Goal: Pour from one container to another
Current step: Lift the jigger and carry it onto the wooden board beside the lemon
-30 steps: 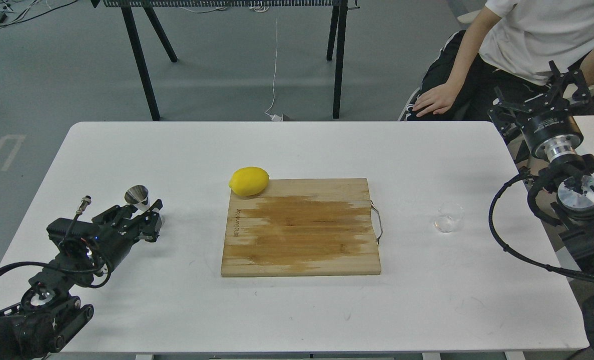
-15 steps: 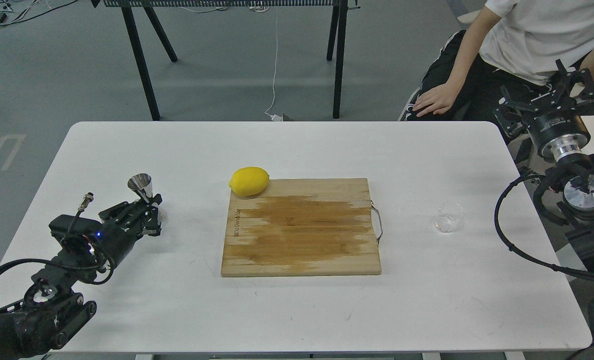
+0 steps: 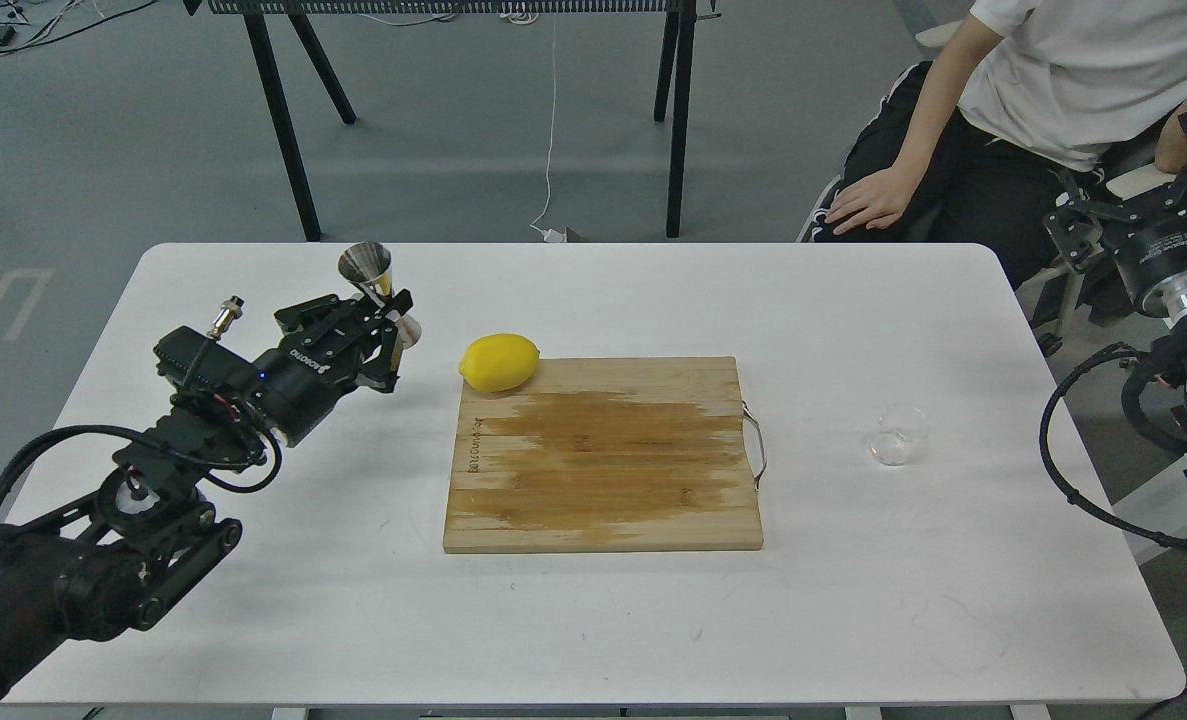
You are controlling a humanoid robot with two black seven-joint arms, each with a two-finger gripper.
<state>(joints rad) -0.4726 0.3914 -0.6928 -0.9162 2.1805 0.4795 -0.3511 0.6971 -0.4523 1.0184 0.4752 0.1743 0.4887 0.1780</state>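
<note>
Left gripper (image 3: 390, 322) raised, fingers clamping jigger (image 3: 369, 274) (upright); right gripper (image 3: 1148, 195) off-table.

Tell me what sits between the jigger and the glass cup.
In the head view, the lemon and wooden cutting board lie between the jigger and glass cup.

Left arm: enters from 8 o'clock, reaching toward 1 o'clock.
Left tool (image 3: 385, 318): raised, fingers clamped on the jigger (image 3: 367, 271), which stands upright.
Right arm: at 3 o'clock edge, folded upward.
Right tool (image 3: 1153, 205): raised, fingers open.
</note>
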